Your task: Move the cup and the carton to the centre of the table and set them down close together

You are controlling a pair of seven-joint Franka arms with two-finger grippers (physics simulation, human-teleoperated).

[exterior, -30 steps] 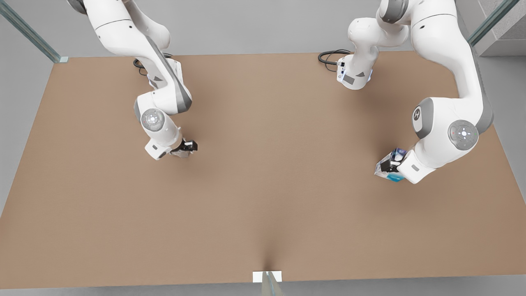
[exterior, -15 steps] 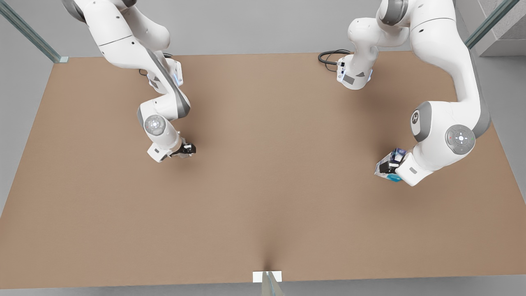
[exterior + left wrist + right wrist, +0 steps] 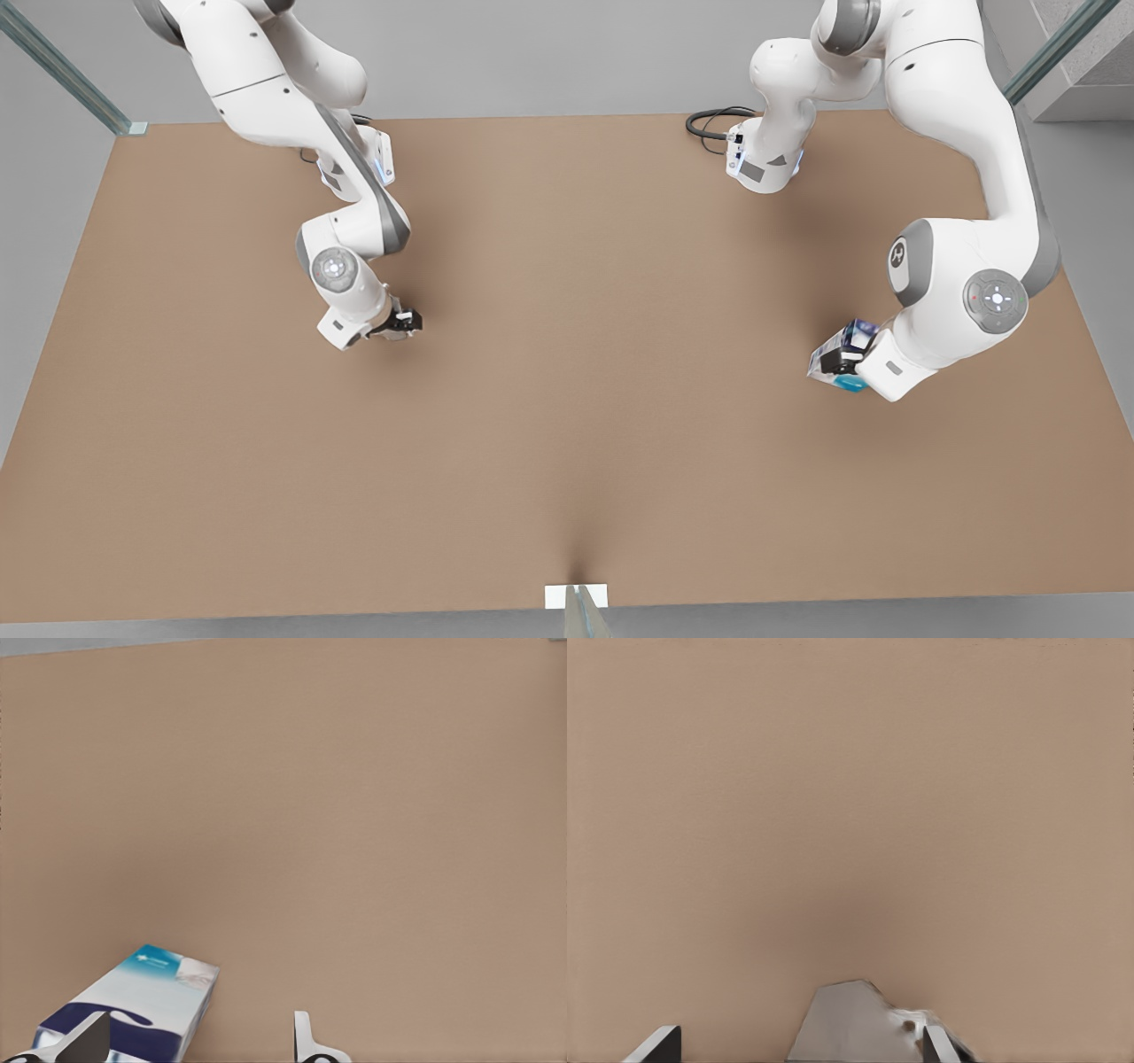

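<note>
Flanking bare central table (image 3: pixel 585 354): cup (image 3: pixel 855 1023), carton (image 3: pixel 842 354).

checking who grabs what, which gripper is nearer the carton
Left. The left gripper is at the carton, fingers either side; the right gripper is far across the table, by the cup.

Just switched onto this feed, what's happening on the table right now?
Each arm is at one object. The left gripper, at the front view's right, is around the carton, one finger beside it in its wrist view. The right gripper, at the front view's left, has the cup between its fingers. Both are far from the centre of the table.
</note>
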